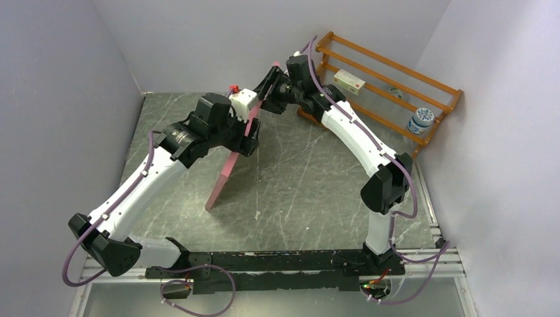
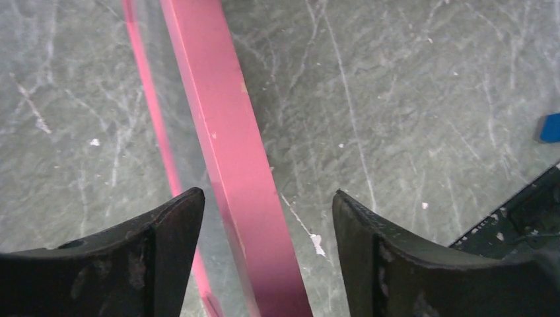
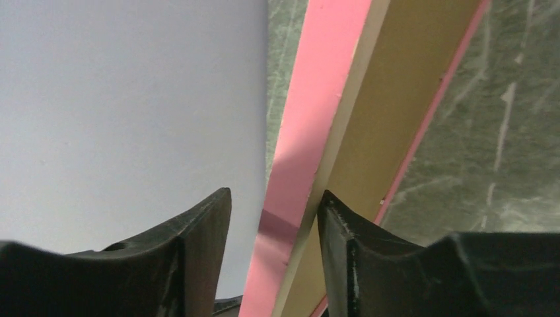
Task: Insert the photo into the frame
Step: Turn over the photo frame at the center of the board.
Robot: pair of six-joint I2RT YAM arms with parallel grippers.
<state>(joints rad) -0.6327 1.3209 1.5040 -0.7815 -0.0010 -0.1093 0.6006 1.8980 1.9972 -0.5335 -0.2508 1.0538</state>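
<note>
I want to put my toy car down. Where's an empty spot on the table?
The widest bare patch of table lies between the standing pink frame and the right arm. It's crowded at the back where both arms meet the frame, and by the orange rack.

The frame stands on edge across centre-left; bare table lies open lower right; the orange rack blocks the upper right.

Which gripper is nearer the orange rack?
Right. The right gripper is at the upper end of the frame, close beside the rack. The left gripper straddles the frame lower down, farther from the rack.
</note>
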